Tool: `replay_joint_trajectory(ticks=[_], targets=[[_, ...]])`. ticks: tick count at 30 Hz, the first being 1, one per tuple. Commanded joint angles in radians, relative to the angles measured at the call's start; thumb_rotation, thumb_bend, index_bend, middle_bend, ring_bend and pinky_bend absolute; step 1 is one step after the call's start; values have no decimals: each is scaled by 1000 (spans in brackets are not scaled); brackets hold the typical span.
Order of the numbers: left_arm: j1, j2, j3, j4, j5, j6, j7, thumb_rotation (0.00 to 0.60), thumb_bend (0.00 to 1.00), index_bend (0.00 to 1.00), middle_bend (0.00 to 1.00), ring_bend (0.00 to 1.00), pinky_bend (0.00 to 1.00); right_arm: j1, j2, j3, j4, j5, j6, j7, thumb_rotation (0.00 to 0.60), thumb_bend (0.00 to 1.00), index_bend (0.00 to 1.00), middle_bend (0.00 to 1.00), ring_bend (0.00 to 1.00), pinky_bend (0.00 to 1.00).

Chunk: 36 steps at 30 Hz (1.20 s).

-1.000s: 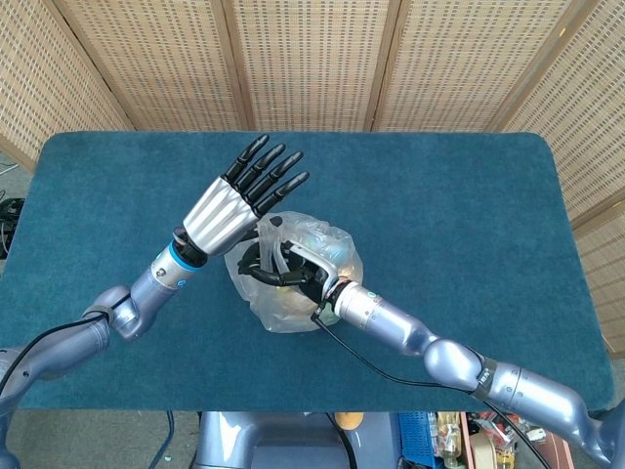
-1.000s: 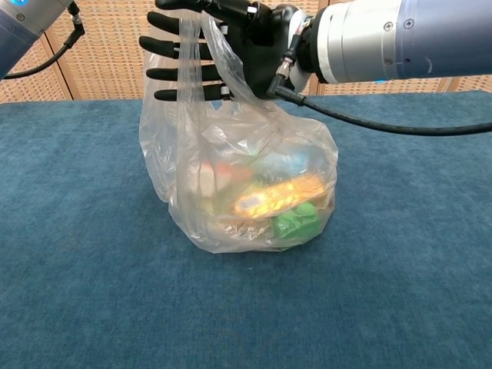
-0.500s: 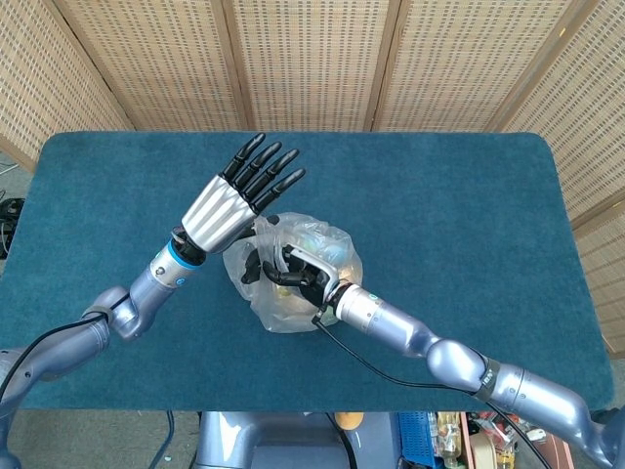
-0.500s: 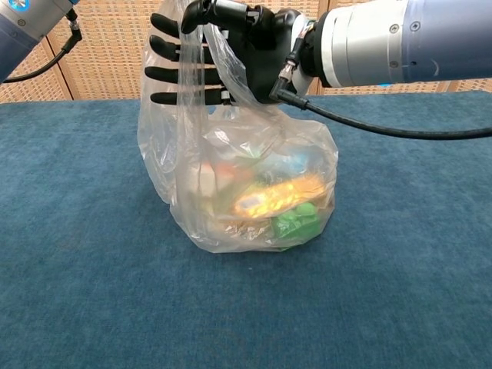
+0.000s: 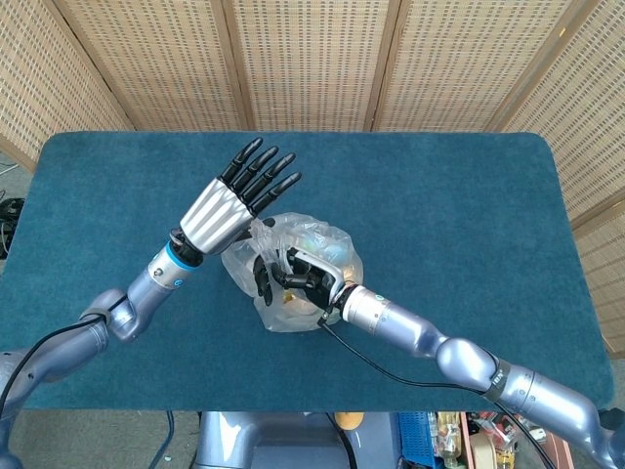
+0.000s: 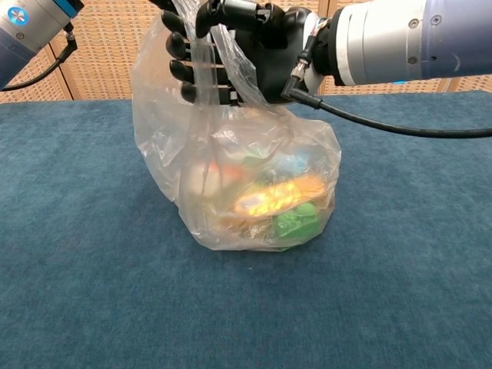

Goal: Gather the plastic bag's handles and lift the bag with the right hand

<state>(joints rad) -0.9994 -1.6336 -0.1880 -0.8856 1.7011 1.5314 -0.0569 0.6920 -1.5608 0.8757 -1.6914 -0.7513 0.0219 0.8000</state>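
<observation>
A dark teal carpeted tabletop [image 5: 469, 195] is set before woven cane screen panels [image 5: 303, 59], and near its middle stands the clear thin plastic bag [image 6: 246, 184], filled with coloured items among which a yellow-orange packet [image 6: 278, 194] and a green object [image 6: 296, 223] can be made out. The bag's bottom is seen resting on the tabletop in the chest view, so lifting is judged not yet begun. The handles [image 6: 223, 54] are drawn up together and are wrapped by the curled fingers [image 6: 231, 11] of the black right hand [image 5: 285, 278], which appears to grip them above the bag's mouth; the gathering step is judged largely done. The silver-backed left hand [image 5: 229, 200] is held flat just beside the bag's upper edge, its fingers [image 5: 262, 172] extended and apart, nothing being held. What remains is the raising of the bag clear of the tabletop by the right hand alone.
</observation>
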Motion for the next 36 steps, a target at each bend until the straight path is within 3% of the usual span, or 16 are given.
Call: replay_joint_trajectory(ticks=[1,7,14,23,30,32,36], targets=[[5,1,7,3,5,6,-5,600,179,0,0,0,0,-8,7,6,0,3,-15,-7,600,972,584,688,565,639],[26,11,27,14,15,23,-18,600,172,0,0,0,0,-18,14,16,1,12,-31,-18,600,1000,598,700,569,647],[58,54,54,-2,24,39,-102,599,83,0,0,0,0,-16,22,-2,12,22,-11,-30,600,1000,597,700,569,647],[94,135,83,-90,15,20,-261,461,5,0,0,0,0,-1,28,-30,11,35,32,-39,600,1000,597,700,568,647],[125,201,82,-124,-4,20,-312,412,0,0,0,0,0,16,42,-58,-1,48,70,-38,600,1000,590,700,562,646],[151,232,77,-144,-32,13,-285,427,0,0,0,0,0,21,49,-66,-9,54,82,-35,600,1000,589,700,560,646],[221,316,71,-234,-115,-19,-212,567,10,0,0,0,0,35,63,-76,-18,67,112,-31,600,1000,587,700,556,647]])
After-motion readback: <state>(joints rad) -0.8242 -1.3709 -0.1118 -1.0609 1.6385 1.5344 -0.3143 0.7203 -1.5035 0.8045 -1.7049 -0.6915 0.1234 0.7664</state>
